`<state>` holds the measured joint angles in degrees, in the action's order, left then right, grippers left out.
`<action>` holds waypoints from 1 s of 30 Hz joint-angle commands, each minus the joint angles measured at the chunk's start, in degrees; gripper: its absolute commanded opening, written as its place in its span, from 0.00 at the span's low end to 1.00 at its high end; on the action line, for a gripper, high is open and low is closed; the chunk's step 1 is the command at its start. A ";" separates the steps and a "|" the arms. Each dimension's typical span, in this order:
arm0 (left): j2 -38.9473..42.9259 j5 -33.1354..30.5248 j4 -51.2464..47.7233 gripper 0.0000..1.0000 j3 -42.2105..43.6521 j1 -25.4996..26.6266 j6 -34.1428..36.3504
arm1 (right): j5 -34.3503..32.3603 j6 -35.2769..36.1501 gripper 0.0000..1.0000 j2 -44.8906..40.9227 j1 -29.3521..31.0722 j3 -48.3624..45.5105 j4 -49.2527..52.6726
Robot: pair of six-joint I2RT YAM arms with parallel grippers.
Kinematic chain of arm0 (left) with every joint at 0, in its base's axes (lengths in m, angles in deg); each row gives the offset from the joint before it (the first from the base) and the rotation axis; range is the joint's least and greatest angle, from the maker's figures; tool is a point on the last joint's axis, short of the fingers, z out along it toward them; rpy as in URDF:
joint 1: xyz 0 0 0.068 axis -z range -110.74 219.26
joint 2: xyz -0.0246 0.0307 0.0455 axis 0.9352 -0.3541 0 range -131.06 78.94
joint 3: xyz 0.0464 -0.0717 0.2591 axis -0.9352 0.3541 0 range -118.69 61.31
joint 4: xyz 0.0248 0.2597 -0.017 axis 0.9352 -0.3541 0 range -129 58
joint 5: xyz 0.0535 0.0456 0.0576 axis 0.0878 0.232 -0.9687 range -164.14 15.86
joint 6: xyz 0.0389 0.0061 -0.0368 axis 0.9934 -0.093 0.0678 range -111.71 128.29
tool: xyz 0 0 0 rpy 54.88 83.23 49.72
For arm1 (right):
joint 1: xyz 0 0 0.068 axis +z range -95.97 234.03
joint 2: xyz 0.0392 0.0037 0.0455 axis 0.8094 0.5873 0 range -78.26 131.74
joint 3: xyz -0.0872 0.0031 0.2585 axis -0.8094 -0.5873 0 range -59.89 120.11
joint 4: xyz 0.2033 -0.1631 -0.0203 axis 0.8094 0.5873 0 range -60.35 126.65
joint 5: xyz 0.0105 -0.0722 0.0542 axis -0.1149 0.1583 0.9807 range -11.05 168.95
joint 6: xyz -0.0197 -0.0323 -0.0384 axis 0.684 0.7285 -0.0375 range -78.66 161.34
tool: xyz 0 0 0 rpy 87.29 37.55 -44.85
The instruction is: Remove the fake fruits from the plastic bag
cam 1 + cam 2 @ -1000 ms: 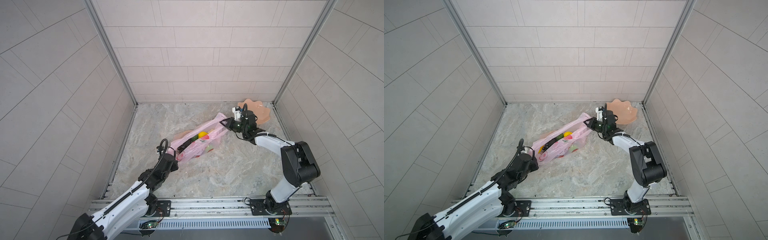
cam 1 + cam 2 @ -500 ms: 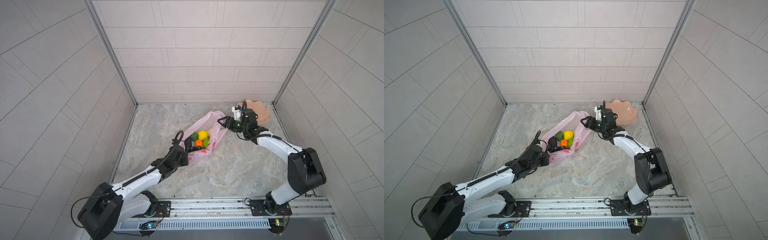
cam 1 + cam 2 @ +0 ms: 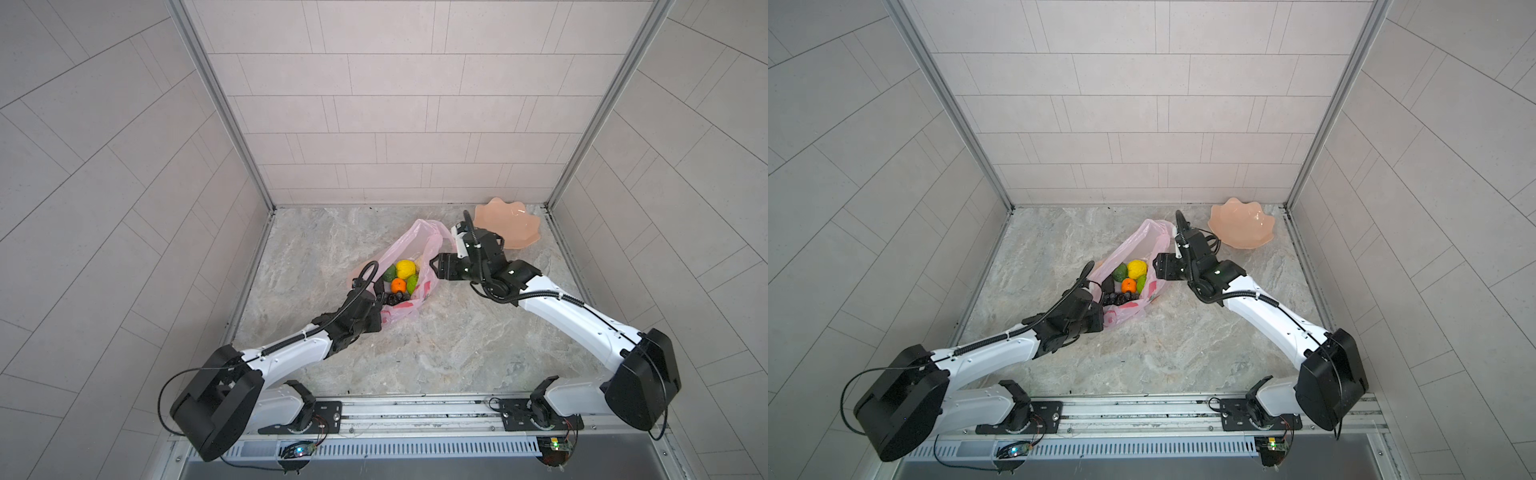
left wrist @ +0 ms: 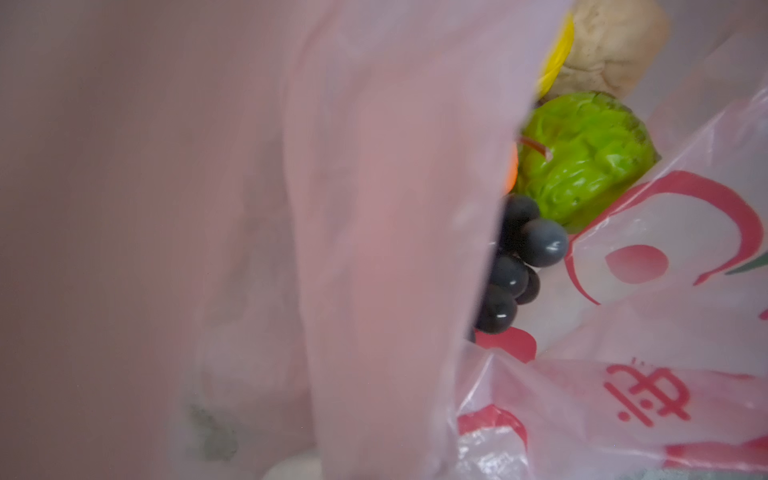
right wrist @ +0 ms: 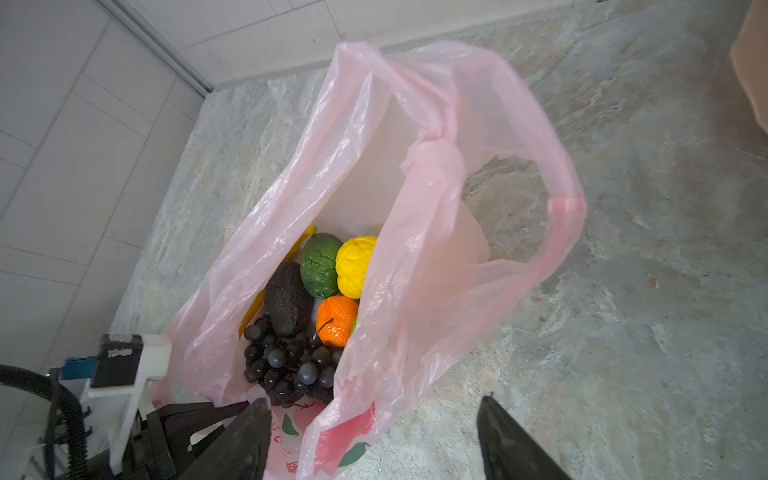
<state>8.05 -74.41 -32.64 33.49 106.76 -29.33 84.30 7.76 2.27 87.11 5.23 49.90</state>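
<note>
Marble table [image 3: 457,345] within tiled walls lies bare along its front and left edges. Back of centre sits the plastic bag [image 3: 409,245], mouth gaping, the peach bowl [image 3: 511,226] in the back right corner. The left gripper [image 3: 377,294] seems clamped on the bag's rim; the right gripper [image 5: 372,401] hangs spread wide, empty — best lowered straight through the mouth onto the fake fruits [image 5: 332,291] heaped inside, clear of loose film.

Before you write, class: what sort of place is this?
Probably a robot test cell: two arms on a metal rail, tiled walls boxing in the table, fake fruits in a plastic bag.
</note>
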 commanded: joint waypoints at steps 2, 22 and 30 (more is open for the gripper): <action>-0.21 0.02 0.06 0.00 -2.38 0.95 0.38 | -9.99 0.36 0.77 8.19 1.47 4.99 6.04; -0.21 -6.25 -2.76 0.00 -1.61 -0.10 -3.54 | 13.22 -5.43 0.00 2.24 -15.35 -18.55 -15.55; 3.25 -10.54 -19.54 0.41 -7.98 0.01 -3.21 | 15.03 -6.61 0.00 3.05 -15.50 -22.59 -18.98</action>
<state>8.49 -80.95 -43.05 29.38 106.78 -32.33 98.22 2.08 6.01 71.29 -17.72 34.50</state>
